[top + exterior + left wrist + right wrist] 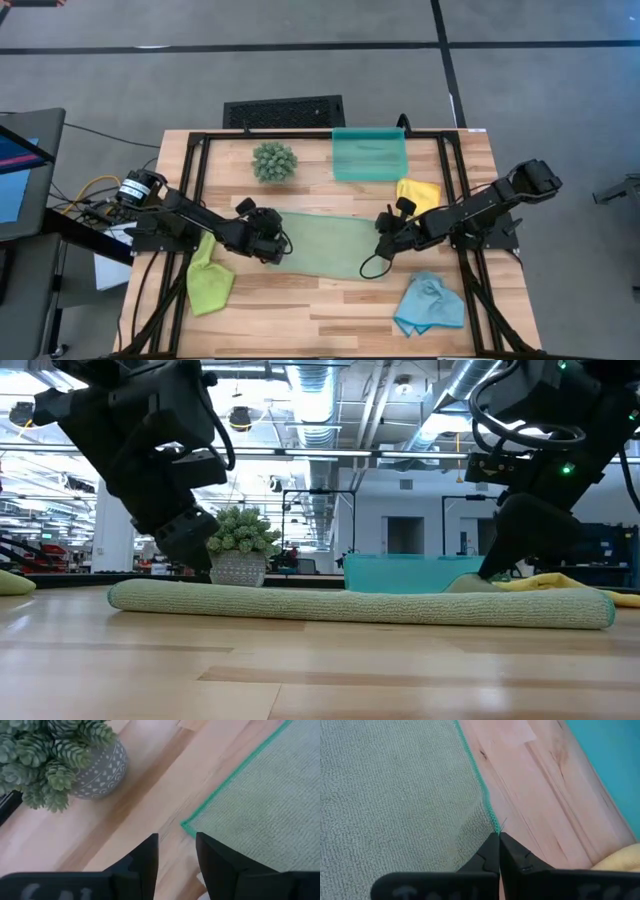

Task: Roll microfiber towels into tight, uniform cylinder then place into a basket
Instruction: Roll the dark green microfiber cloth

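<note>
**Both arms at the corners of the sage green towel**

The right gripper (498, 851) has its fingers (485, 857) pressed together on the far right corner of the sage green towel (325, 243), pinching the teal stitched hem right at the tip. The cloth puckers slightly there. The left gripper (176, 855) sits low at the towel's far left corner with its fingers (145, 857) apart; the hem corner lies just ahead of the gap, and nothing is held between them.

From above, the sage green towel lies spread in the middle of the counter (300, 310) between the two arms. In the low view its near edge looks like a long, thick ridge across the boards.

The lime green towel (209, 281) is bunched near the counter's left front, under the left arm. The yellow towel (418, 193) lies beside the right arm, just in front of the teal basket (369, 154), which stands at the far edge. The light blue towel (428, 304) is crumpled at the right front. A potted spiky green plant (274, 161) stands left of the basket.
</note>
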Available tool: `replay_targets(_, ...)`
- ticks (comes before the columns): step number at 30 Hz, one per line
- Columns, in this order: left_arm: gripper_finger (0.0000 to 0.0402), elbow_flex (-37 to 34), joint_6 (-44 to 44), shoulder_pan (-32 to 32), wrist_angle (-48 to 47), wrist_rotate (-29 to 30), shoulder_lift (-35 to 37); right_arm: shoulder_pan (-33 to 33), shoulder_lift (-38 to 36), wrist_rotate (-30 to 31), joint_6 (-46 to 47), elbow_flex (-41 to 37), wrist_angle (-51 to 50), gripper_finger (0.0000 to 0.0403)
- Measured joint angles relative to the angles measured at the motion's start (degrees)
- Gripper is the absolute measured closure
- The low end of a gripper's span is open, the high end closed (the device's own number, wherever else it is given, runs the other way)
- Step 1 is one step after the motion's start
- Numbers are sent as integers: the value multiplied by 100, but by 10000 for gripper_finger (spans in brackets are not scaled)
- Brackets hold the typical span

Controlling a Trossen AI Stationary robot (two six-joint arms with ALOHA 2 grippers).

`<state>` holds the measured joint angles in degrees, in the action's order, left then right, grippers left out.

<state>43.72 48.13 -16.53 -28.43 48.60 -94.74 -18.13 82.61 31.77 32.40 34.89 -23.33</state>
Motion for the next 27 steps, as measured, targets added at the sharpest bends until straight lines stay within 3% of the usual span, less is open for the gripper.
replay_targets(9, 278, 0, -718, 186, 916, -581, -2, -18, 0, -2, 11, 0, -22, 381)
replay_targets(22, 278, 0, -37, 240, -264, -583, -4, 38, -98, 369, 689, 110, -1106, 274)
replay_targets(27, 278, 183, -60, 199, -150, -744, -4, -255, -213, 291, 83, 165, -386, 261)
